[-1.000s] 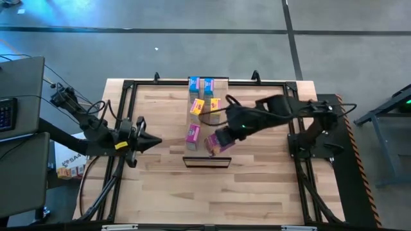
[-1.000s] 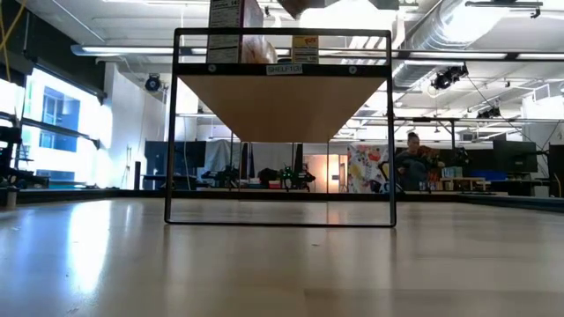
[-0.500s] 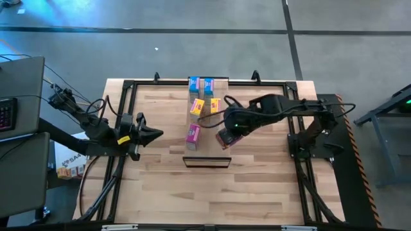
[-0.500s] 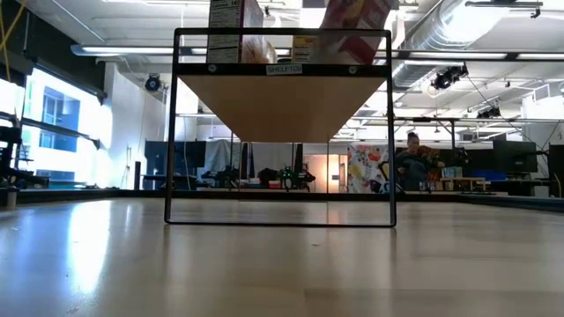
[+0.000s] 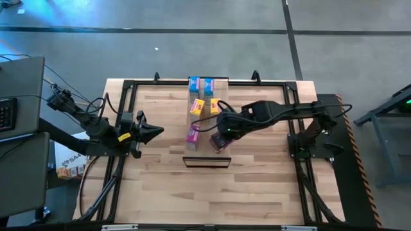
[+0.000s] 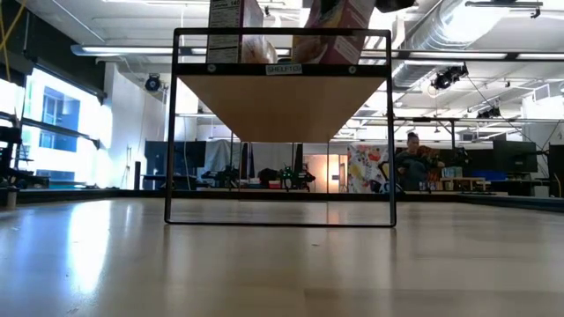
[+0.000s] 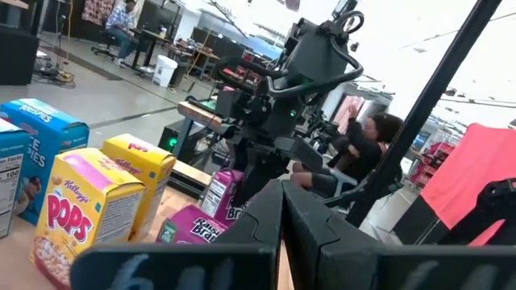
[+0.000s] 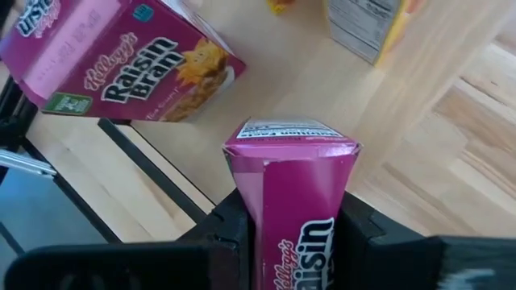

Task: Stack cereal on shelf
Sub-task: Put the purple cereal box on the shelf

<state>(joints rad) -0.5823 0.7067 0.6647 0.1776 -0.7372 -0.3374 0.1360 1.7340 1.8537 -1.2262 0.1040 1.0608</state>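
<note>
Right wrist view: right gripper [image 8: 292, 229] is clamped on a pink cereal box [image 8: 294, 193], long axis pointing down at the shelf [image 8: 322, 80], just beside the second pink box [image 8: 121, 64]. Left gripper [image 5: 154, 131], fingers together, waits well apart.

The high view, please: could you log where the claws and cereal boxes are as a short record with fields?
right claw: shut on a pink box, above the shelf
left claw: shut, empty, at the table's left
other pink box: standing on the shelf
yellow boxes: mid-shelf
blue boxes: at the far end
</note>
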